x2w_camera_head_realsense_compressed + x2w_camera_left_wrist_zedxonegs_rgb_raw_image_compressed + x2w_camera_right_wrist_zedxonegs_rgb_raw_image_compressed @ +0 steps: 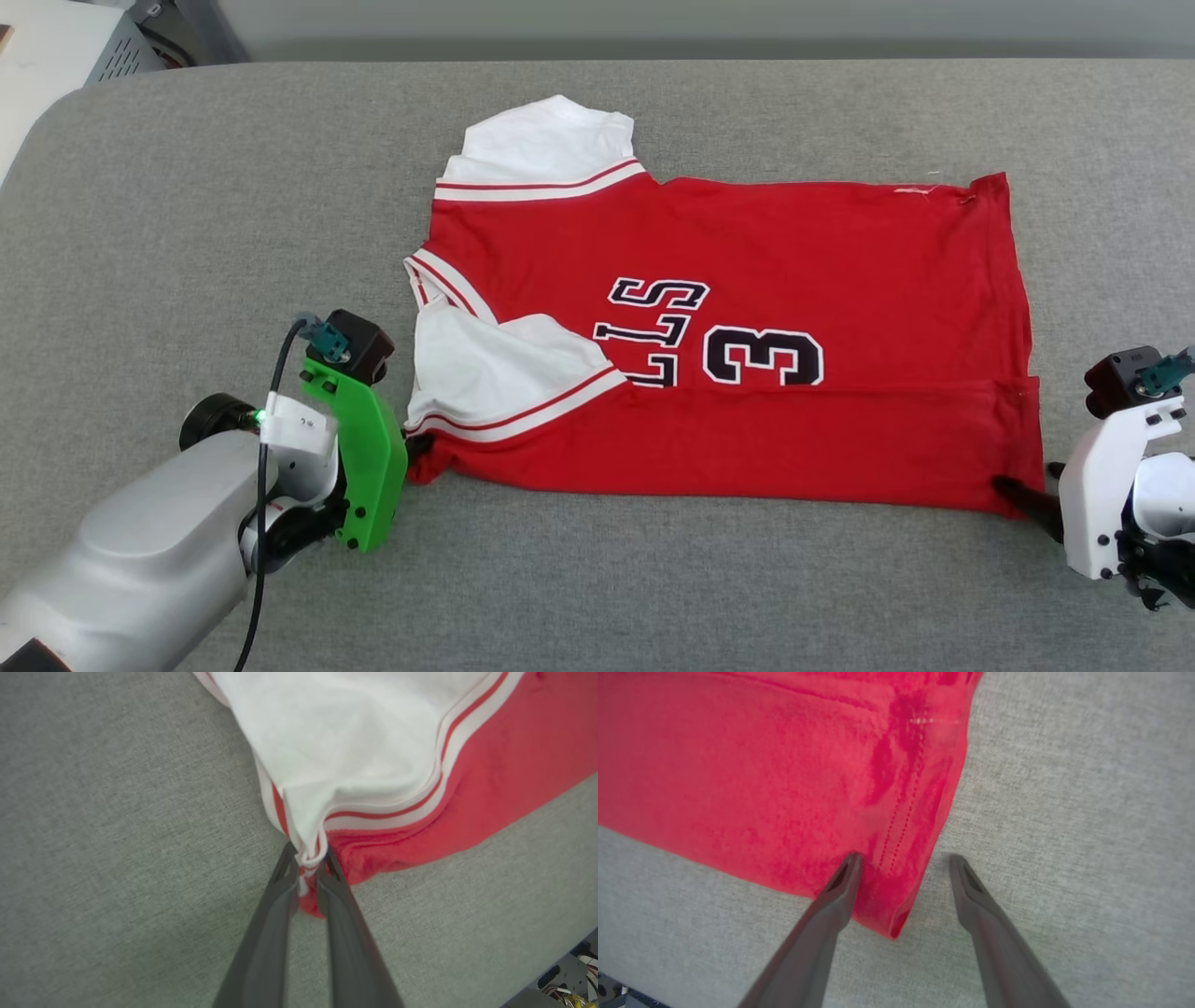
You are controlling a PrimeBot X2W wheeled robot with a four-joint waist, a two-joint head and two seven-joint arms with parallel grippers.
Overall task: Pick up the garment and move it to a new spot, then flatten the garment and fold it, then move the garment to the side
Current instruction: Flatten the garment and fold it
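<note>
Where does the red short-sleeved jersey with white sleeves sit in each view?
Head view: the jersey spread across the centre, white sleeves toward the left.
Left wrist view: upper right, sleeve corner pinched in the left gripper.
Right wrist view: upper left, hem corner between the open right gripper's fingers.
Shared landmark: the grey fabric surface underneath.

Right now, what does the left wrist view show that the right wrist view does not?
Left wrist view: the garment with its white sleeve and striped trim, and the left jaws pinched shut on its bunched corner. Right wrist view: a plain red stitched hem corner, with the right jaws open astride its edge. Both: red fabric on the grey surface.
</note>
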